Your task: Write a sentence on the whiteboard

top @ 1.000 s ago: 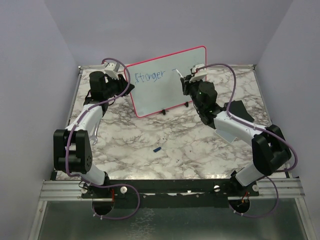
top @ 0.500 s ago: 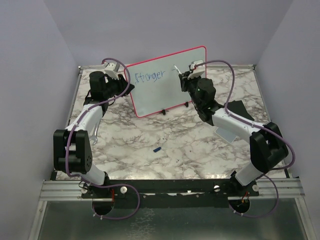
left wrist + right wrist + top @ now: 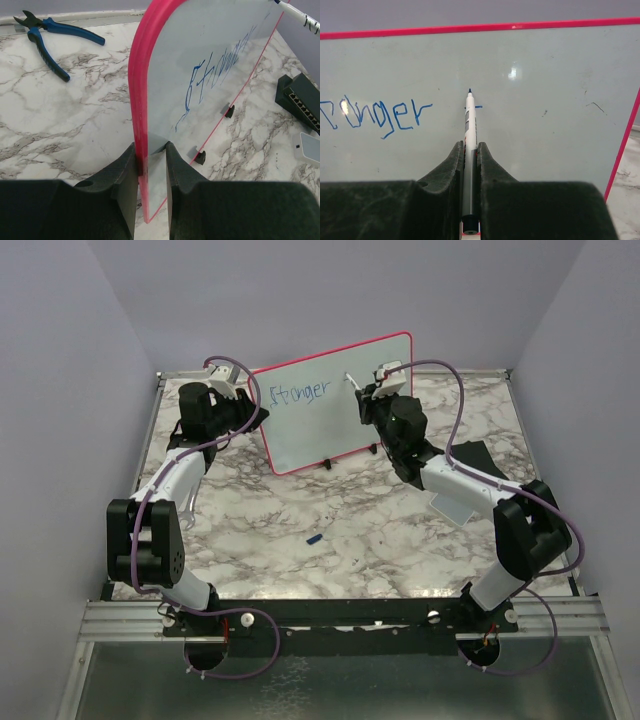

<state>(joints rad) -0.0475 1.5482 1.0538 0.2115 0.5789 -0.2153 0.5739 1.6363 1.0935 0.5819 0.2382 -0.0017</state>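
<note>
The whiteboard (image 3: 335, 430) stands at the worktop's (image 3: 330, 510) far side, its left edge clamped in the left end effector (image 3: 151, 155). The right end effector (image 3: 471, 150) grips a marker (image 3: 469, 125), its tip seemingly touching beside the lettering (image 3: 300, 392).

Surface (image 3: 330, 510) viewed from above and behind, whiteboard (image 3: 165, 75) edge viewed closely from left wrist, face from right wrist, whiteboard shared.

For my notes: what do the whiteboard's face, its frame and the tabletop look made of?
Whiteboard face: glossy white, likely coated sheet; it shows a light glare spot. Frame: smooth pink-red, probably plastic, with rounded moulded edge. Tabletop: marble-patterned, grey veins on white; stone or printed laminate, cannot tell.
</note>
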